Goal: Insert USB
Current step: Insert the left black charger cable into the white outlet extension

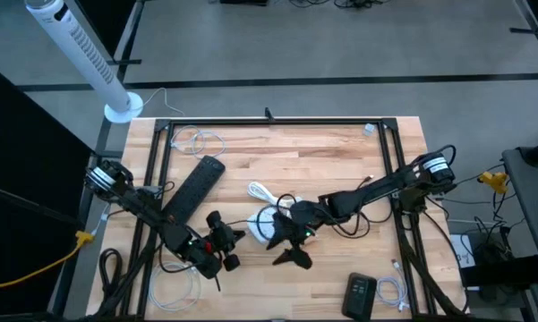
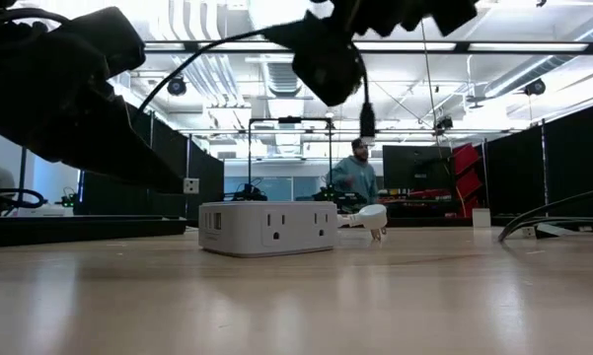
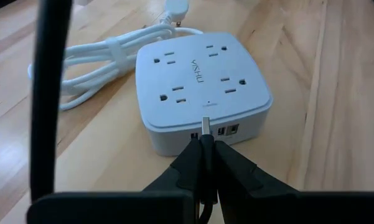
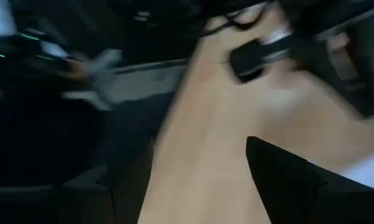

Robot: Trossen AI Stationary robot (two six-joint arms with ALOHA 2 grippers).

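White power strip (image 3: 202, 87) sits flat on your wooden table (image 1: 340, 156), its coiled white cord (image 3: 93, 59) lying just beside it. Your left gripper (image 3: 205, 152) is pinched tight on the USB plug (image 3: 206, 126), metal tip pointing at the strip's side ports and just short of them. Your right gripper (image 1: 291, 253) hangs near the strip's other side, fingers spread wide with nothing in them. There's a person (image 2: 356, 170) way back in the room.
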